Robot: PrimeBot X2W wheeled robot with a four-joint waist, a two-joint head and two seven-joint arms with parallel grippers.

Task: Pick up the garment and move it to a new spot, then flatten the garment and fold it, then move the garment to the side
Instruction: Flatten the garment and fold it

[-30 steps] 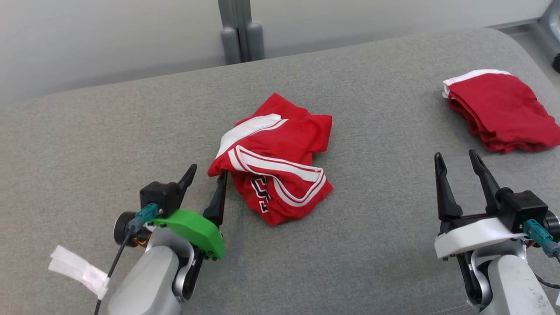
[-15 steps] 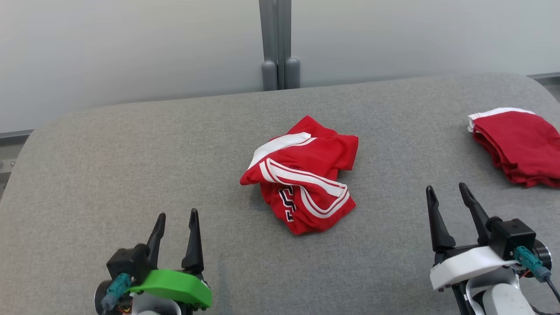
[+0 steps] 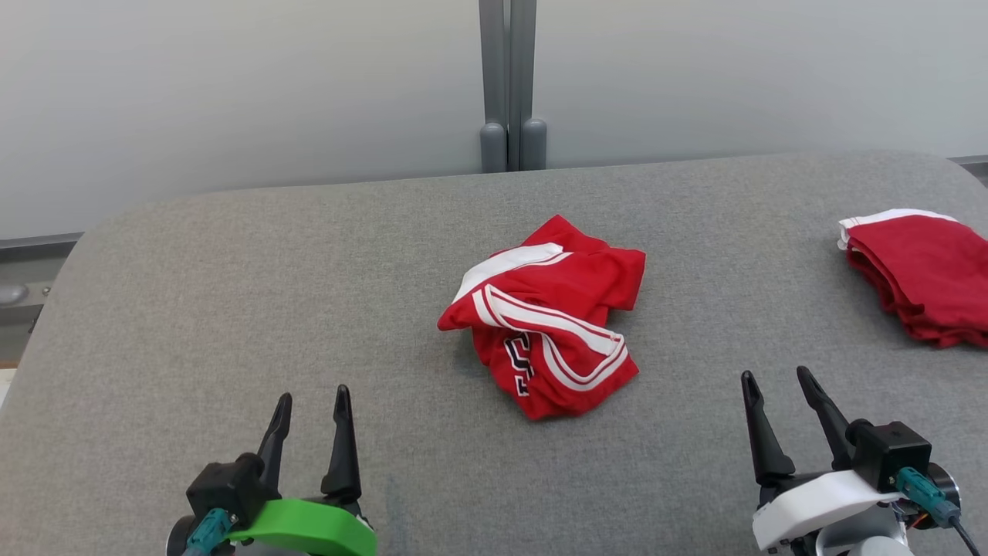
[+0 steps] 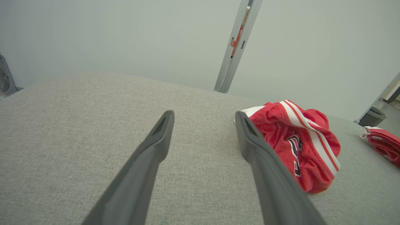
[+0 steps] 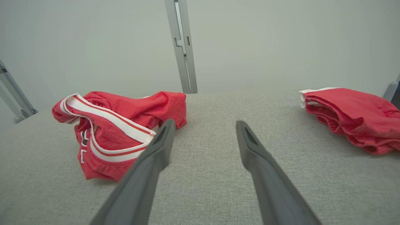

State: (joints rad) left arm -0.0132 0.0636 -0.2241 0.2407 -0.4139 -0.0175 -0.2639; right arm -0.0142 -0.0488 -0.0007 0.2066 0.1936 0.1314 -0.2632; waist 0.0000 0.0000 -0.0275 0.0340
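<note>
even diffuse light, soft faint shadows, sharp focus, no glare

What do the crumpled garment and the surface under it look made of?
Garment: probably thin synthetic jersey, matte red with white trim; it slumps in soft folds and shows a fine mesh-like grain. Surface: likely woven upholstery fabric, matte grey; a heathered weave shows.
</note>
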